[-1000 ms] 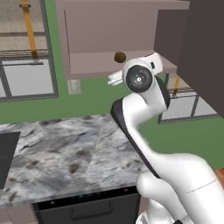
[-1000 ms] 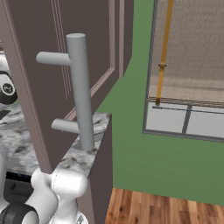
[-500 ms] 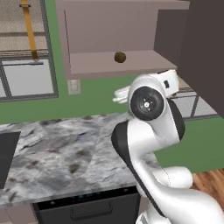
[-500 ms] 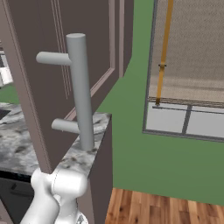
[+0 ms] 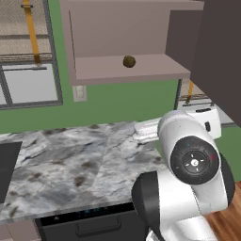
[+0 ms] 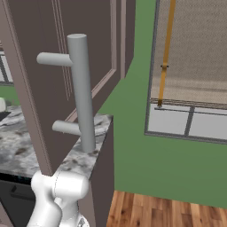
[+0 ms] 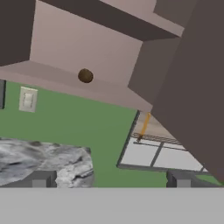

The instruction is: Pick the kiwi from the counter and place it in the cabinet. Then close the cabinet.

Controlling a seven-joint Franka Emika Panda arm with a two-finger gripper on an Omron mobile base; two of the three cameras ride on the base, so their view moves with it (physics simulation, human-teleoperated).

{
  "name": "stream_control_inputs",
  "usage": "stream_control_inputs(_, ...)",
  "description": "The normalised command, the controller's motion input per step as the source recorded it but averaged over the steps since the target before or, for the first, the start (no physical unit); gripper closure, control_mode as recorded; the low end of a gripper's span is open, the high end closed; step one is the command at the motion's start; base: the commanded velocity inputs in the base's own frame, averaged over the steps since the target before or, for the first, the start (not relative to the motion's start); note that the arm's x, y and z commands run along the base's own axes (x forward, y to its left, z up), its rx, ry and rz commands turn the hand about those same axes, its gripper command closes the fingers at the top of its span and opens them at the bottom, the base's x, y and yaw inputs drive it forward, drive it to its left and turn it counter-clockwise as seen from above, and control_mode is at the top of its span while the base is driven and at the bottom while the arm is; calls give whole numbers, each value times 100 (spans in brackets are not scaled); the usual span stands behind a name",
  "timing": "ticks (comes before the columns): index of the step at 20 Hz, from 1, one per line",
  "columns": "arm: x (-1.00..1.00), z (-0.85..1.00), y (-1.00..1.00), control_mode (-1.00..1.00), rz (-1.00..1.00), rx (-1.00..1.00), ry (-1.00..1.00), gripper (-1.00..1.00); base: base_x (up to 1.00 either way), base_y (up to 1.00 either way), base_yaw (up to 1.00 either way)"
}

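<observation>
At the far left of the left base view a wire-mesh window panel (image 5: 26, 28) with a yellow strap hangs above a pale lower pane, and below it the marbled counter (image 5: 70, 164) spreads across the foreground, dark at its front edge. On the green wall above the slab sits a small pale wall plate (image 5: 79, 92). Further right the cabinet (image 5: 117, 70) stands open, its mauve-brown shelf bare apart from the kiwi (image 5: 129, 61), which rests on the shelf floor near its middle, well above the counter and apart from the robot. Right of that the cabinet door (image 5: 221, 56) swings out toward the camera; the right base view shows its outer face close up, with the long grey bar handle (image 6: 82, 93) standing upright on two stubs. The hand view looks up at the kiwi (image 7: 85, 75) on the shelf from below, and the gripper (image 7: 109, 179) points that way with its two dark fingertips (image 7: 41, 178) spread wide apart, nothing between them and nothing touching them.
</observation>
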Motion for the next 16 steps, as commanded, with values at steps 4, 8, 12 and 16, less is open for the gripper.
stream_control_inputs(4, -97, -25, -1, -100, -2, 10, 1, -100, 0, 0, 0)
stream_control_inputs(8, -91, -32, -6, -100, -3, 10, 3, -100, 0, 0, 0)
stream_control_inputs(12, -80, -34, -16, -100, -5, 12, 8, -100, 0, 0, 0)
stream_control_inputs(16, -78, -34, -26, -100, -4, 13, 9, -100, 0, 0, 0)
